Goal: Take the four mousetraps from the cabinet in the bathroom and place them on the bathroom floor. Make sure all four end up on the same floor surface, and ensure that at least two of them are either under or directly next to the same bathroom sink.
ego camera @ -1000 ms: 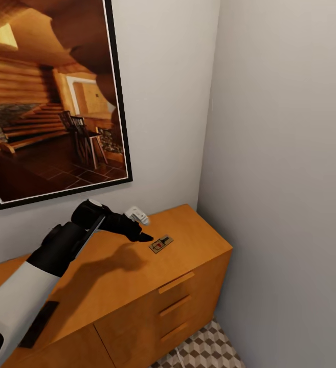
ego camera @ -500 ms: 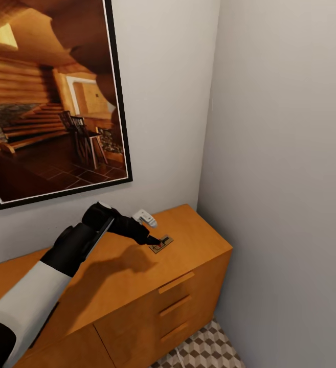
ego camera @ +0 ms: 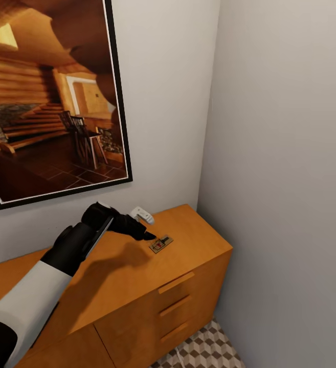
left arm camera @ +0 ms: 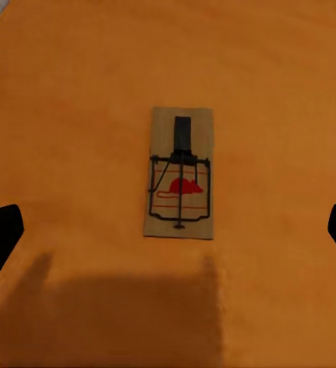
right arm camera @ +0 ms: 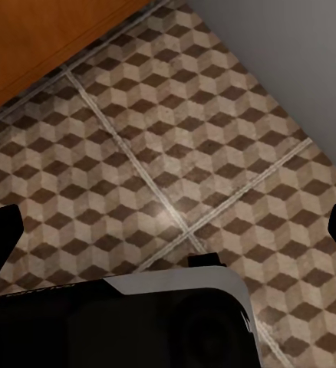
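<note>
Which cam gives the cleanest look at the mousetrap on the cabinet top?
Left wrist view: the mousetrap lies flat, centred and unobstructed, wire and red mark clear. Head view shows it small, near the left gripper. Right wrist view faces the bathroom floor.

Place: a room corner in a home, rendered in simulation.
Walls: two plain pale walls meet in a corner behind the cabinet's far right end.
Picture: a large black-framed print of a log-cabin interior hangs on the wall above the cabinet.
Furniture: a low orange-brown wooden chest with slot-handled drawers stands against the wall.
Floor: tiles printed with brown, beige and white cubes, pale grout lines, as in a bathroom.
</note>
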Controlling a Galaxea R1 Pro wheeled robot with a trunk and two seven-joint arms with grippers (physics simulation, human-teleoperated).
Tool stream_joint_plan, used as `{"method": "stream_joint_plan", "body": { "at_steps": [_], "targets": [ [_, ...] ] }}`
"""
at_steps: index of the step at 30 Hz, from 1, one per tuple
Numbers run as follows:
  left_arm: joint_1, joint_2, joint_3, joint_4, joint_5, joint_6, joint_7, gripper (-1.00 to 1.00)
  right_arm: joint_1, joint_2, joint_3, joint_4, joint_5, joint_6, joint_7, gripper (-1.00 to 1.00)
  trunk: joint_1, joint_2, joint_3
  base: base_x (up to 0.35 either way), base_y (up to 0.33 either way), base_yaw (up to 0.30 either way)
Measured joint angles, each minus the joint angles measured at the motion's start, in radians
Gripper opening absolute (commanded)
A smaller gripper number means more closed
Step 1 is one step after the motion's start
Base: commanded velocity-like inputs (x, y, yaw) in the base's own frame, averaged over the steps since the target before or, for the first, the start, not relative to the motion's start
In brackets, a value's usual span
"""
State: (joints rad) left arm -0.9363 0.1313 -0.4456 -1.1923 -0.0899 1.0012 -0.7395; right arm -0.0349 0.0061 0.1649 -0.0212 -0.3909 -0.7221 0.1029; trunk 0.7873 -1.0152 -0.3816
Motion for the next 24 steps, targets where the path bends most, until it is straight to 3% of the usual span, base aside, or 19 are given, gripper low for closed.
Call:
{"method": "stream_joint_plan", "body": {
  "at_steps": [7, 24],
  "targets": [
    [0.0, -0.001, 0.016, 0.0, 0.003, 0.003, 0.082, 1.0, 0.0, 0.0, 0.0, 0.0, 0.0, 0.0, 0.0, 1.0, 0.0, 0.0, 0.0, 0.0, 0.0, 0.0],
    [0.0, -0.008, 0.018, 0.002, 0.004, 0.004, 0.099, 1.0, 0.0, 0.001, 0.0, 0.0, 0.0, 0.001, 0.0, 1.0, 0.0, 0.0, 0.0, 0.0, 0.0, 0.0]
  ]
}}
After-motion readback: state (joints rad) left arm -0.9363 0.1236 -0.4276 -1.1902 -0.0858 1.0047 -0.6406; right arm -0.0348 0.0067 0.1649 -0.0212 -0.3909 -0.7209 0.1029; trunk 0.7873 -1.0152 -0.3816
